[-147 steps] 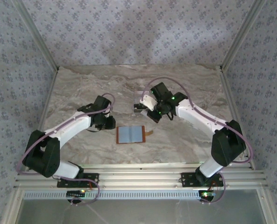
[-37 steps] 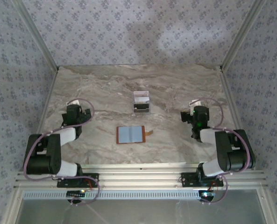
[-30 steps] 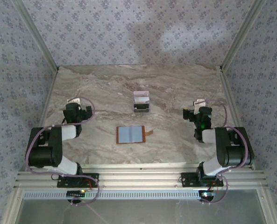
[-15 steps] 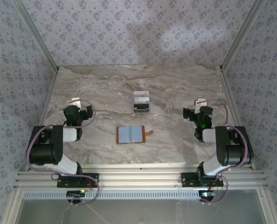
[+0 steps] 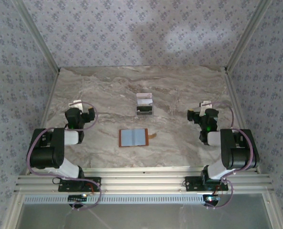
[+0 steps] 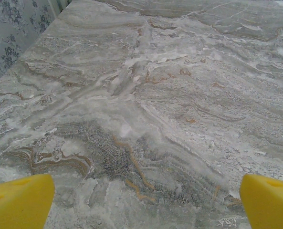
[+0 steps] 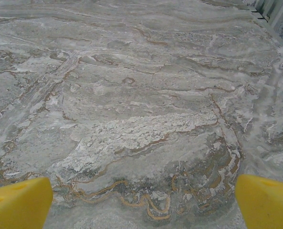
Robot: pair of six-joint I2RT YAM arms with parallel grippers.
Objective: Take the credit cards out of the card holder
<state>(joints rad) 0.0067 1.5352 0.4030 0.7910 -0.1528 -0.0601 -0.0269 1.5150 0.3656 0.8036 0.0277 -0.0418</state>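
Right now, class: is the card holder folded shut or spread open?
Spread open: the card holder lies flat with its grey-blue lining facing up and its strap tab sticking out.

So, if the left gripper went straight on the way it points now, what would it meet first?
The way looks free. The left gripper, jaws open, points across the marble table, and nothing stands in its line. It seems tilted slightly down, so it may touch the table surface first, but depth is unclear.
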